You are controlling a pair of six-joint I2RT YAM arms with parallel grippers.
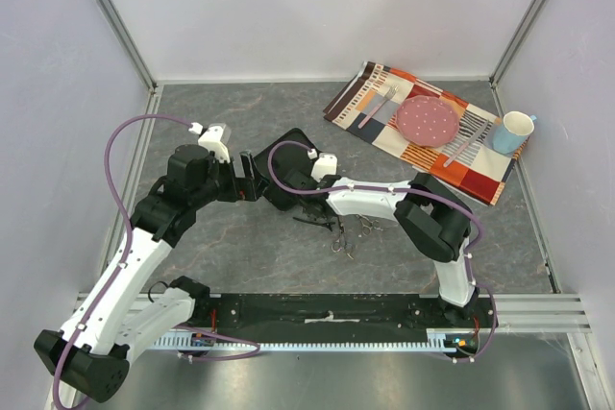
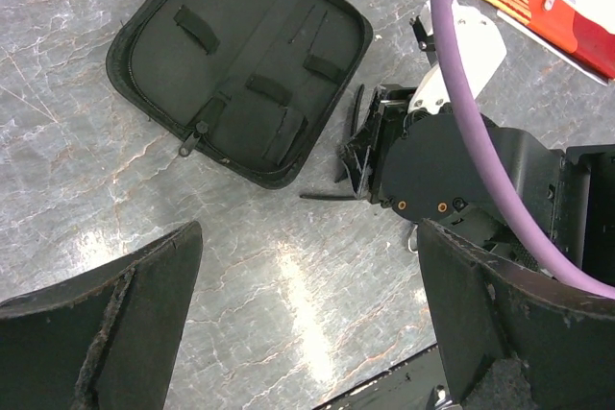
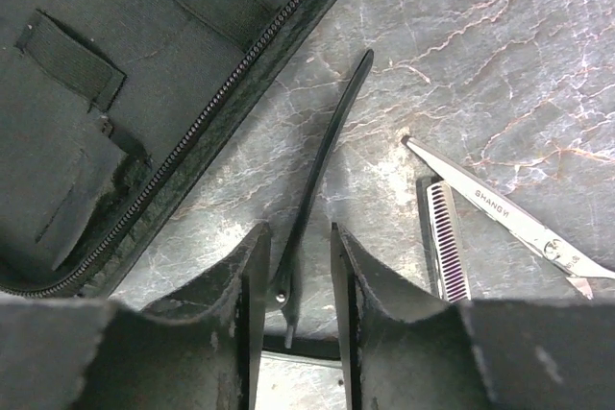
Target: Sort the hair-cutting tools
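right wrist view: right gripper [image 3: 300, 319] is down at the table [image 3: 519, 55] with its jaws a narrow gap apart, straddling the tail end of one black hair clip [image 3: 322, 170]. a sliver of table shows on each side of the clip, so i read it as bracketed, not pinched; contact not confirmed. the clip's long axis runs from between the fingertips at bottom centre up and slightly right toward upper centre of the frame. that is roughly in line with the fingers' reach and across the closing direction, so closing should catch it on its thin sides near the riveted end. its free tip ends just beside the zipped edge of the open case [image 3: 86, 170], not touching as far as i can tell. the case fills the upper left; its elastic loops appear empty, nothing seated in it. right of the clip and apart from it lie a toothed scissor blade [image 3: 444, 242] and a plain scissor blade [image 3: 495, 208], tips near each other, both flat on the table, handles out of frame. left wrist view: second clip [image 2: 327, 196] lies crosswise just under the right gripper, near the case's lower corner. left gripper [image 2: 307, 328] hangs with jaws wide apart, holding nothing, well back from the tools; the right arm is clearly the nearer one. judgement: step in hand is the pick of the first clip, nothing sorted yet. risk: the thin clip slipping or pivoting between the pads on closing.
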